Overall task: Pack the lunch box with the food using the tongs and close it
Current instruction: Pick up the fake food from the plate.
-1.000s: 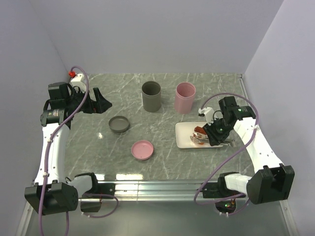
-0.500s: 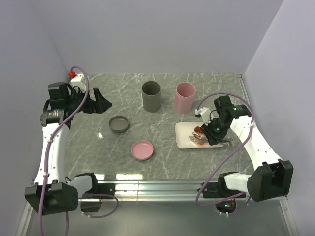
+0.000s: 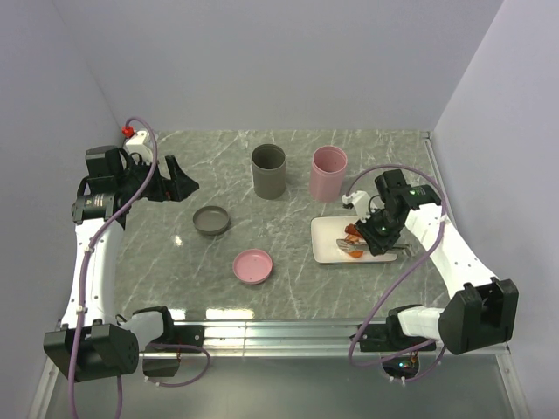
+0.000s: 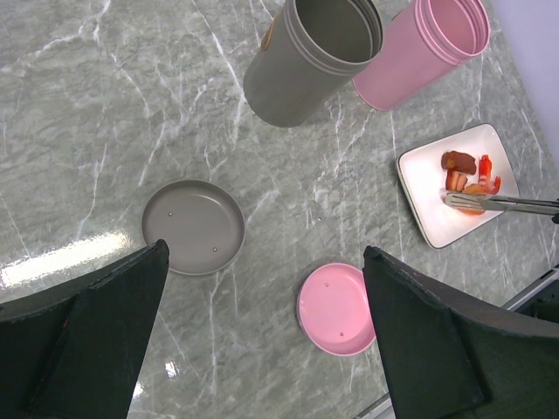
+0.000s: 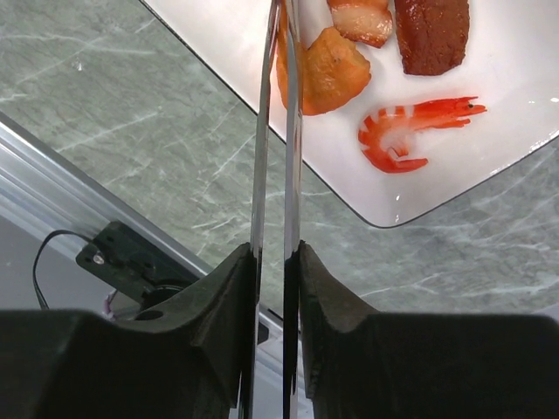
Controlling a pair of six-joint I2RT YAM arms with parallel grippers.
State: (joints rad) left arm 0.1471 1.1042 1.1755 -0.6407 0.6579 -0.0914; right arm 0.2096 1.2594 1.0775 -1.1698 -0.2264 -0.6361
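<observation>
**Tongs at the orange piece**

The right claw (image 5: 275,260) is clenched on the long thin grey metal tongs (image 5: 292,131), pressing the two arms almost together. The tongs reach over the white square plate (image 5: 489,96) and lie against the orange fried piece (image 5: 327,74). The red-orange shrimp (image 5: 406,131) and the brown sausage piece (image 5: 432,30) lie on the plate just beside it.

The food looks small, light and smooth, so it may slip. The shrimp is thin and curved, so pinching across its thick middle seems best. The tongs are stiff but springy, and they would open if the squeeze goes soft.

The right wrist view shows the grip up close, but the tongs' tips run out of its top edge. The left wrist view shows the left claw (image 4: 266,253) released wide, well apart from the plate. It also looks into the tall grey round tub (image 4: 310,61) and tall pink round tub (image 4: 428,44).
</observation>
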